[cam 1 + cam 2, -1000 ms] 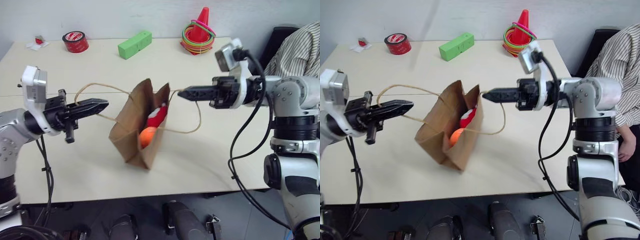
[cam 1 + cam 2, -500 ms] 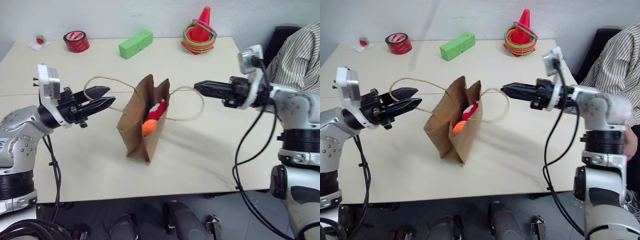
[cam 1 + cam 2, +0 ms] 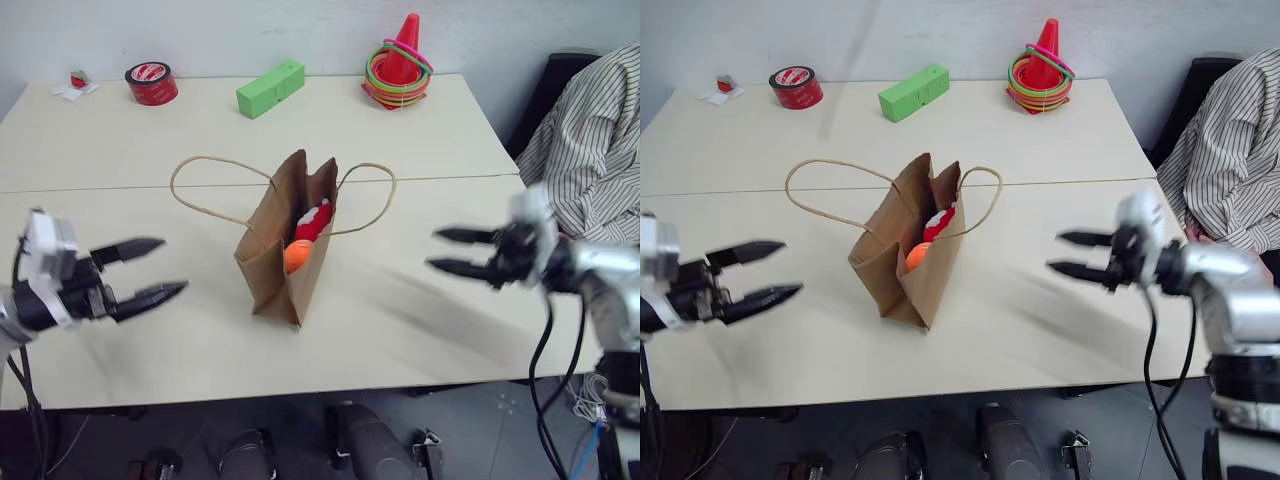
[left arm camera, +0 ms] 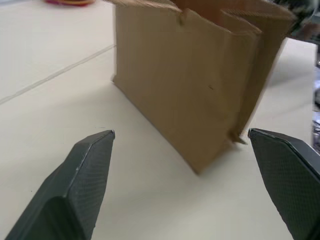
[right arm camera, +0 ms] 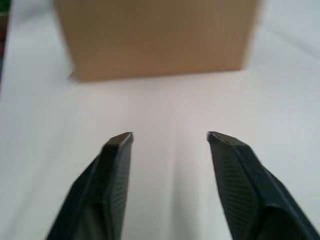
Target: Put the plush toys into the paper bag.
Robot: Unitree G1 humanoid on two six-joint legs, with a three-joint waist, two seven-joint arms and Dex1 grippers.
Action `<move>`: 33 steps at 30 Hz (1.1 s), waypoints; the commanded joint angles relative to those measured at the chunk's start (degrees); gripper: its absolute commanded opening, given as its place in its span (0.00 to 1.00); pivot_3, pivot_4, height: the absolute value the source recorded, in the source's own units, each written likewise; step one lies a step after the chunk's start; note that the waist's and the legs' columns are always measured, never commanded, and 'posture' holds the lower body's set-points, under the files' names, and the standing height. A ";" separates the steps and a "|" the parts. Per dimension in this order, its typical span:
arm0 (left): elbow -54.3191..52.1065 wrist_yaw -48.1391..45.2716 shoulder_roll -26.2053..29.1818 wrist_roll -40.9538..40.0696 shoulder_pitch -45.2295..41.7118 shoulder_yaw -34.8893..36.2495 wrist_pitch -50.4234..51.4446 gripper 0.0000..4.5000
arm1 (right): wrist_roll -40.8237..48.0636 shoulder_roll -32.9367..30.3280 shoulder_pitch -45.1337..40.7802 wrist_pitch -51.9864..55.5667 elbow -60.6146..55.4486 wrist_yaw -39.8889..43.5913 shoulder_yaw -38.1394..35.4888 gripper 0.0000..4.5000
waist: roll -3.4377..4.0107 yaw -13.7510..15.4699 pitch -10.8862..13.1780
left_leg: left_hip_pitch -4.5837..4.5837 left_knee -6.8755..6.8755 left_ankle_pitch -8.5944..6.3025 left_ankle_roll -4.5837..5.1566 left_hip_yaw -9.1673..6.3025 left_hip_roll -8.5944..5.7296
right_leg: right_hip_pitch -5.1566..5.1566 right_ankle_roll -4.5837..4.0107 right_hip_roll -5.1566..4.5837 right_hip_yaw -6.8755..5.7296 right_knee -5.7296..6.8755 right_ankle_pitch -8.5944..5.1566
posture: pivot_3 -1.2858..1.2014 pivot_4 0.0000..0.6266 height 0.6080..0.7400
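Toys (image 3: 300,245) inside upright bag (image 3: 285,255). Left claw (image 3: 155,268) open, left of bag; right claw (image 3: 440,250) open, right of bag.

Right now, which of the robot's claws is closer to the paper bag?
Left, by a small margin. The left gripper sits open beside the paper bag on the robot's left; the right gripper, also open, stands a bit farther off on the other side.
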 commanded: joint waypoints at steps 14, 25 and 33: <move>-11.63 26.18 -21.01 13.32 -6.71 -22.29 -7.15 1.00 | -18.46 25.43 -12.11 -20.14 13.20 -18.74 19.79 0.01 | -0.05 1.25 -0.04 | 0.24 -0.02 0.16 0.14 -0.26 -0.09 | 0.59 0.06 0.05 -0.08 -0.40 0.36 | 0.52 0.24 1.00; 1.32 25.12 -22.79 15.12 -15.36 -23.52 -10.74 0.52 | -17.26 21.95 -8.66 -20.69 11.10 -17.52 19.60 0.00 | -0.06 2.22 -0.04 | 0.19 0.00 0.13 0.16 -0.22 -0.04 | 0.58 0.09 0.08 -0.09 -0.56 0.38 | 0.52 0.24 1.00; 6.29 8.93 -16.44 3.82 -20.66 -21.21 -6.02 0.00 | -0.35 13.51 2.12 -14.56 -5.50 -13.70 8.15 0.00 | -0.05 3.16 -0.04 | 0.16 0.00 0.13 0.16 -0.24 -0.04 | 0.58 0.11 0.08 -0.13 -0.56 0.39 | 0.52 0.24 1.00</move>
